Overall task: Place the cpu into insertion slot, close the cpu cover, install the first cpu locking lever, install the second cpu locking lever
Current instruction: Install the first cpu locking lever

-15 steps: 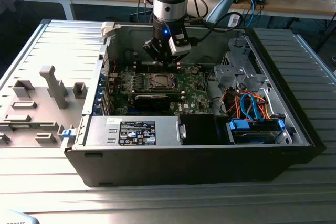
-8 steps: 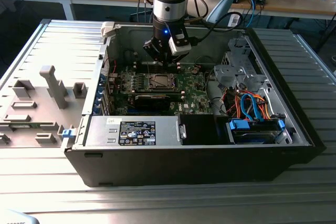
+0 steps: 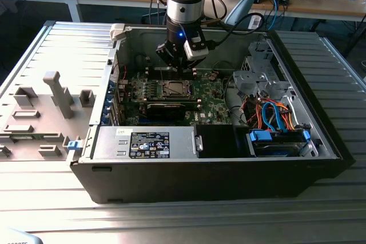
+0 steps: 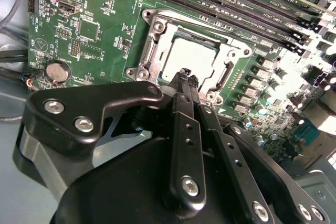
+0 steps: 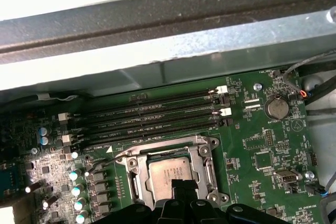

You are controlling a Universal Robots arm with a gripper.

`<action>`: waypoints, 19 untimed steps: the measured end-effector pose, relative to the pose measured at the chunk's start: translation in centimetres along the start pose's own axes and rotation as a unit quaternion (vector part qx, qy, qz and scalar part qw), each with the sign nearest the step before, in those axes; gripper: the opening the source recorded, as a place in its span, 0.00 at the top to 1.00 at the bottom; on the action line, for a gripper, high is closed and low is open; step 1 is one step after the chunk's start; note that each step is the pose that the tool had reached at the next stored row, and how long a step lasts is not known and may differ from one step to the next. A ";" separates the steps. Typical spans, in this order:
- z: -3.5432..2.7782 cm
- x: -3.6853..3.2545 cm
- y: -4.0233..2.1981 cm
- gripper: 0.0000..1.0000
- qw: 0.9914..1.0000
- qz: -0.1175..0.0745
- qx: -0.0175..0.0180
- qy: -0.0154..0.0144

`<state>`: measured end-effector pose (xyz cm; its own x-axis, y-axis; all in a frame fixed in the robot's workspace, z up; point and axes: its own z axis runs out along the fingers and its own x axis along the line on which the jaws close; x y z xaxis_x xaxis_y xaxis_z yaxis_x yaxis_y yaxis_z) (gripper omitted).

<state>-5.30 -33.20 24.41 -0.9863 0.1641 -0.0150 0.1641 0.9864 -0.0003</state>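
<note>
In the exterior view, an open black metal computer case (image 3: 229, 164) lies on the ribbed grey desk (image 3: 331, 210). The arm's black claw (image 3: 174, 66) hangs inside it, just above the insertion slot (image 3: 173, 88), a small square dark socket with a silvery rim set in the green circuit board (image 3: 211, 92).

In the second wrist view the claw (image 4: 185, 74) is clenched, its slim black tips pressed together with nothing visible between them, poised at one edge of the socket. The cpu (image 4: 191, 56), a small flat square chip with a dull silver-grey metal top, sits in the socket. The cpu cover (image 4: 151, 40), a thin silvery frame plate with a cut-out centre, lies flat around it. Whether the tips touch the frame I cannot tell.

In the first wrist view the cpu (image 5: 168, 170) shows inside the cpu cover (image 5: 208, 169), near the row of long narrow black memory slots (image 5: 152, 114), with the claw (image 5: 178, 184) at its edge.

The chip is probably light, rigid and fragile underneath, with a smooth, slippery top, so it is best held by opposite edges. The cover looks like stiff, springy sheet metal, best pressed at its free edge.
</note>
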 end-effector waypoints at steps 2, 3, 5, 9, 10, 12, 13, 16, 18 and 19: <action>0.00 0.00 0.00 0.89 1.000 -0.001 0.000 0.000; 0.00 0.00 0.00 0.89 1.000 -0.002 0.000 0.000; 0.00 0.00 0.00 0.89 1.000 -0.002 0.000 0.000; 0.00 0.00 0.00 0.89 1.000 -0.004 0.000 0.000; 0.00 0.00 0.00 0.89 1.000 -0.004 0.000 0.000; 0.00 0.00 0.00 0.89 1.000 -0.004 0.000 0.000; 0.00 0.00 0.00 0.89 1.000 -0.005 0.000 0.000; 0.00 0.00 0.00 0.89 1.000 -0.005 0.000 0.000; 0.00 0.00 0.00 0.89 1.000 -0.006 0.000 0.000; 0.00 0.00 0.00 0.89 1.000 -0.006 0.000 0.000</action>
<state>-5.30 -33.20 24.41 -0.9883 0.1516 -0.0150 0.1516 0.9884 -0.0004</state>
